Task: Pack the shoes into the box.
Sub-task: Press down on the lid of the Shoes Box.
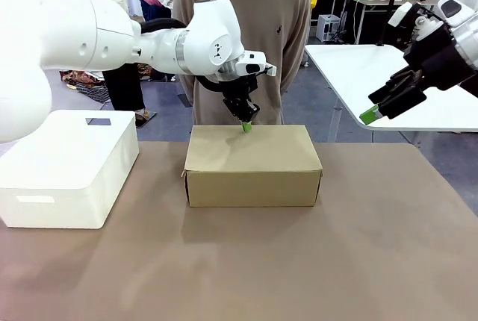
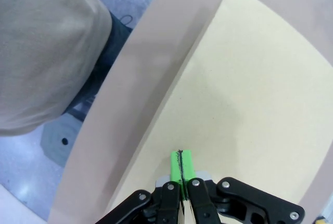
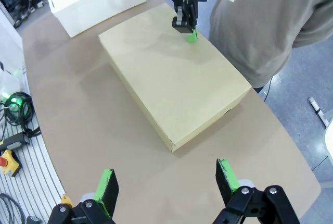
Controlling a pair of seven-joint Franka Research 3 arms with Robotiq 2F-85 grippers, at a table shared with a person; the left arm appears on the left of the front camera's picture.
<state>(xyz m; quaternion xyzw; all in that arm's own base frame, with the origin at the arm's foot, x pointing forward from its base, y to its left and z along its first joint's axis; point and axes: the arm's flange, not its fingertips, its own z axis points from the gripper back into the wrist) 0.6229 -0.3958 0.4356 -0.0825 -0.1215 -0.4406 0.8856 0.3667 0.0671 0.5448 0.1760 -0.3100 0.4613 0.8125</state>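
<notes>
In the front view the box (image 1: 253, 164) sits at the centre of the frame on the brown table (image 1: 239, 261) with its flap lid down, so its contents cannot be seen; the left gripper (image 1: 246, 126) has its green pads pressed together with the tips at the lid's far edge, a white plastic box (image 1: 67, 168) stands at the left, a person (image 1: 243, 37) stands behind, and the right gripper (image 1: 371, 114) hangs in the air at the upper right. The left wrist view adds a close look at the fingers (image 2: 181, 168) shut flat against each other, pinching nothing, low in the frame over the pale lid of the box (image 2: 250, 104), which fills the right half, with the person's beige sweater (image 2: 47, 47) in the upper left. The right wrist view looks down on the whole closed box (image 3: 171, 78) in the middle of the frame, with the left gripper (image 3: 192, 35) at its far edge near the top, and shows the right gripper (image 3: 169, 185) spread wide and empty at the bottom edge.
</notes>
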